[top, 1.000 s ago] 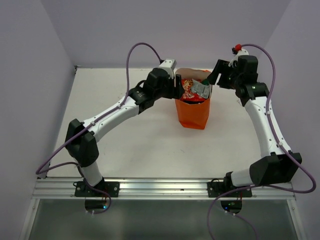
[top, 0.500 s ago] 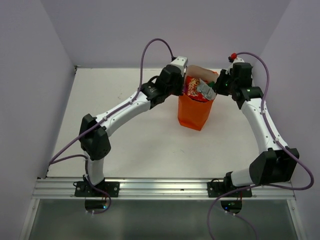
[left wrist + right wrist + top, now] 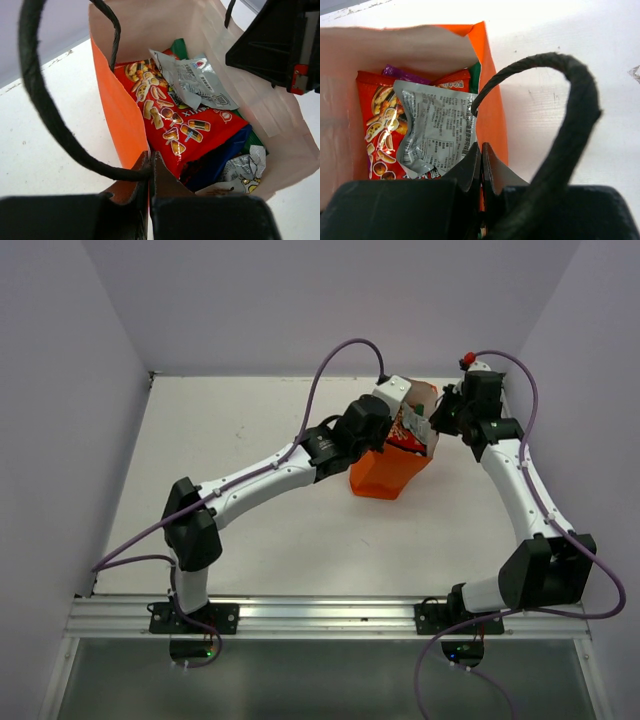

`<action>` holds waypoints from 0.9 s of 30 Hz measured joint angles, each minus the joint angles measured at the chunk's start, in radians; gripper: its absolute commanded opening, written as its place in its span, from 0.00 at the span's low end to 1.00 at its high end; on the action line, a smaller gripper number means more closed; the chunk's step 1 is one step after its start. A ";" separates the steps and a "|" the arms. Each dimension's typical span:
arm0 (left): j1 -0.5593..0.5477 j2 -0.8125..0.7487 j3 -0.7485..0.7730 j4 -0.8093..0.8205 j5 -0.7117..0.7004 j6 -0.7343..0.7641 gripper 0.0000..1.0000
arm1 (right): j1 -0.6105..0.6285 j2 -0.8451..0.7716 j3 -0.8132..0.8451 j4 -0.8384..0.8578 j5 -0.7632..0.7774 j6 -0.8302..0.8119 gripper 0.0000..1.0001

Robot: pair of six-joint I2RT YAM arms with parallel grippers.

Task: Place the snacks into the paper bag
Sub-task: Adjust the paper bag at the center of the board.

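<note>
A robotics lab test cell: a white bench (image 3: 250,530) boxed in by 3 plain lilac walls (image 3: 330,300), with 2 white-and-black arms (image 3: 262,475) bolted to an aluminium rail (image 3: 330,612) at its near edge, purple cables (image 3: 322,380) looping along them.

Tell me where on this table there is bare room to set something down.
Bare: the table left of the left arm, and the patch in front of the paper bag between both arms. Crowded: the bag itself, where the left gripper and right gripper pinch its rim and snack packets fill it.
</note>
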 measured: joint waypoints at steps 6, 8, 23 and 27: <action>0.017 -0.017 -0.031 0.007 0.013 -0.024 0.02 | 0.000 -0.002 -0.002 0.008 0.000 0.008 0.21; 0.030 -0.028 -0.047 0.012 0.020 -0.031 0.08 | 0.000 -0.002 -0.001 0.007 -0.012 0.015 0.30; 0.110 -0.054 -0.055 0.003 0.013 -0.091 0.19 | 0.002 -0.137 0.075 -0.023 -0.185 0.017 0.94; 0.132 -0.060 -0.066 -0.003 0.011 -0.116 0.32 | 0.003 -0.215 0.076 -0.022 -0.203 0.016 0.95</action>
